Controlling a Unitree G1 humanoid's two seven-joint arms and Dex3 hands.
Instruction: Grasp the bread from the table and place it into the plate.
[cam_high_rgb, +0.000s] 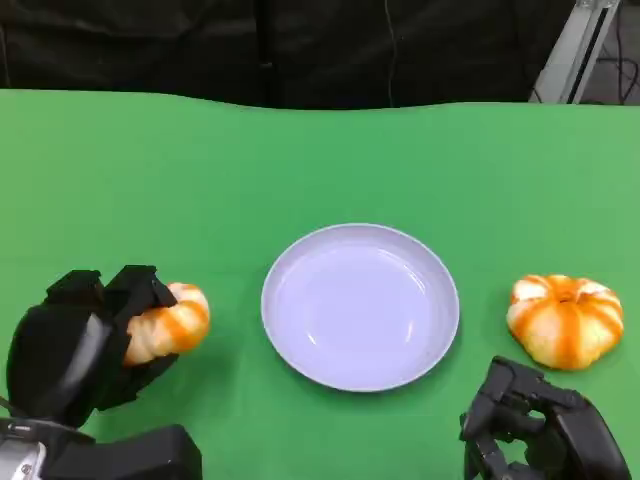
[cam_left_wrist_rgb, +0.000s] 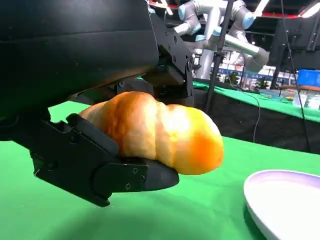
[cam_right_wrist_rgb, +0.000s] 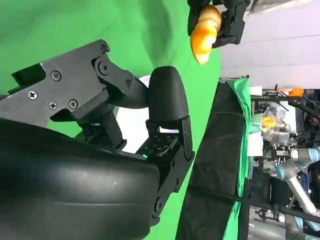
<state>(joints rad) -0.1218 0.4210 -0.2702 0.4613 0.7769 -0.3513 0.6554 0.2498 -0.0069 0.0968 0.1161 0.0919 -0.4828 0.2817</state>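
I see the green table (cam_high_rgb: 330, 160) with much open cloth on the far side, up to the dark curtain behind its far edge. The white plate (cam_high_rgb: 360, 305) sits in the middle. On its left, a strip of bare green lies between its rim and the bread (cam_high_rgb: 168, 322). On its right, a strip of green about as wide separates it from a second bread, the round striped bun (cam_high_rgb: 566, 318), which lies near the right edge of the picture.

My left hand (cam_high_rgb: 95, 335) is at the near left and it grips the bread: in the left wrist view the fingers (cam_left_wrist_rgb: 100, 160) close under and over the roll, and its golden end sticks out toward the plate rim (cam_left_wrist_rgb: 280, 200). In that view I see green cloth under the bread, but if it is lifted or touching I cannot tell.

My right hand (cam_high_rgb: 540, 425) is at the near right, just on the near side of the bun and not touching it. Its fingers (cam_right_wrist_rgb: 165, 100) are curled inward and hold nothing.
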